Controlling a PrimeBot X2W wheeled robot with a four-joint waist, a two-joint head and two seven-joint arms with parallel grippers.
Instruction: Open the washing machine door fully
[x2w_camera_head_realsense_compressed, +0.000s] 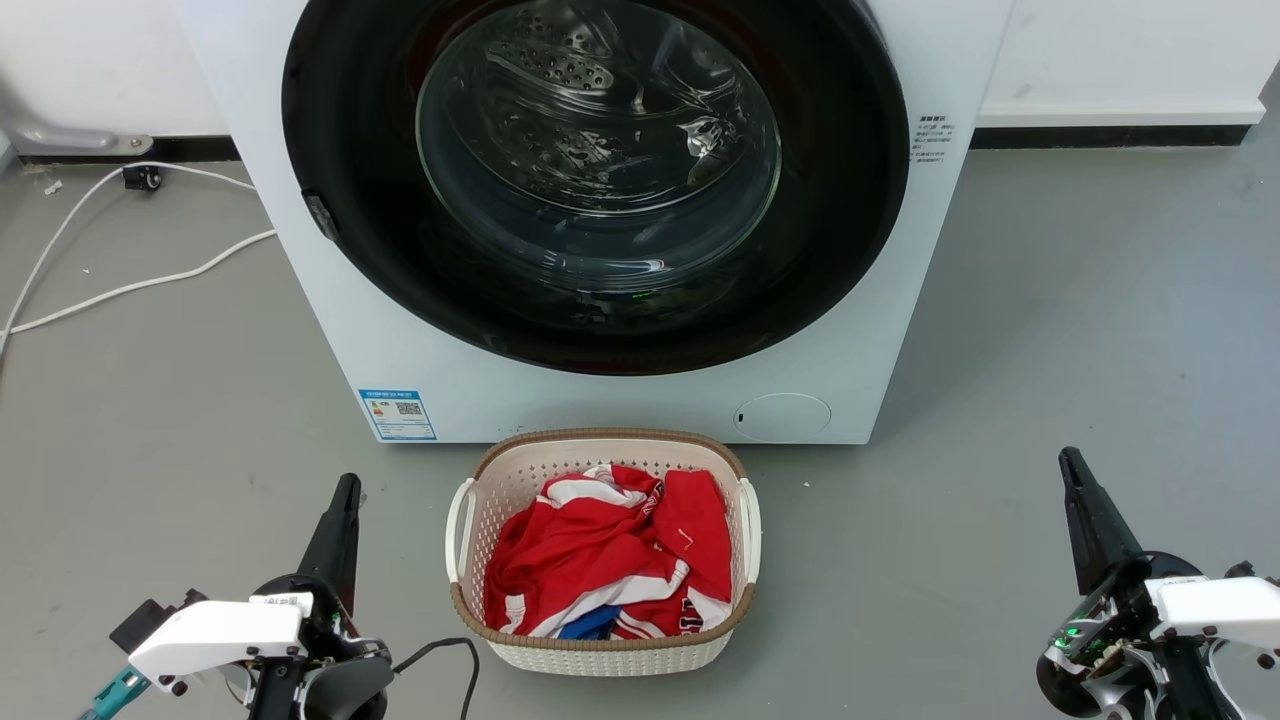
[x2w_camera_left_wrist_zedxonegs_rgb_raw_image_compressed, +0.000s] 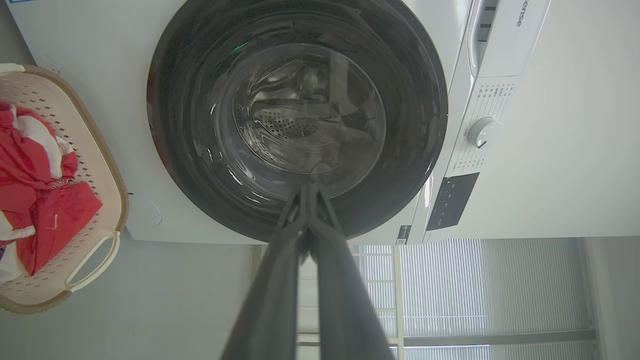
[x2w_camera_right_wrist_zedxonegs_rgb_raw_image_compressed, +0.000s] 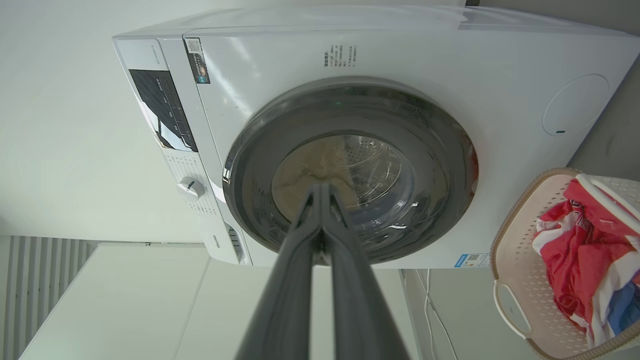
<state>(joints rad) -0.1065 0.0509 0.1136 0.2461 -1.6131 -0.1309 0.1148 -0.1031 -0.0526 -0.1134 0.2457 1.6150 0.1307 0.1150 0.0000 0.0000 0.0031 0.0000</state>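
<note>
The left gripper (x2w_camera_head_realsense_compressed: 347, 490) has its jaws clenched: in the left wrist view the two dark fingers (x2w_camera_left_wrist_zedxonegs_rgb_raw_image_compressed: 280, 280) meet at the tips and grasp nothing. The right gripper (x2w_camera_head_realsense_compressed: 1068, 462) is the same, with its fingers (x2w_camera_right_wrist_zedxonegs_rgb_raw_image_compressed: 295, 280) pressed together at the tips and empty. Both hang over the grey floor (x2w_camera_head_realsense_compressed: 1050, 330), one on each side of the laundry basket (x2w_camera_head_realsense_compressed: 600, 437), well apart from the machine and touching nothing.

The cream basket sits just in front of the washing machine (x2w_camera_head_realsense_compressed: 600, 410) and holds crumpled red and white clothes (x2w_camera_head_realsense_compressed: 610, 560).

The washing machine door (x2w_camera_head_realsense_compressed: 598, 150) lies closed against the white front, its glossy black ring around the clear glass bowl, with the perforated drum visible through it.

On the drawer front (x2w_camera_left_wrist_zedxonegs_rgb_raw_image_compressed: 520, 20) in the left wrist view, the letters "ense" can be read, with the start of the word cut off by the picture's edge. Below it are a white dial (x2w_camera_left_wrist_zedxonegs_rgb_raw_image_compressed: 482, 132) with fine print around it and a dark display panel (x2w_camera_left_wrist_zedxonegs_rgb_raw_image_compressed: 452, 200).

A blue label (x2w_camera_head_realsense_compressed: 398, 414) with a QR code sits low on the machine's front, and a round flap (x2w_camera_head_realsense_compressed: 782, 416) sits low on the other side. A block of small grey print (x2w_camera_head_realsense_compressed: 935, 135) beside the door is too small to read, as is a dark sticker (x2w_camera_right_wrist_zedxonegs_rgb_raw_image_compressed: 197, 60) near the panel.

A white cable (x2w_camera_head_realsense_compressed: 120, 290) trails across the floor beside the machine.
</note>
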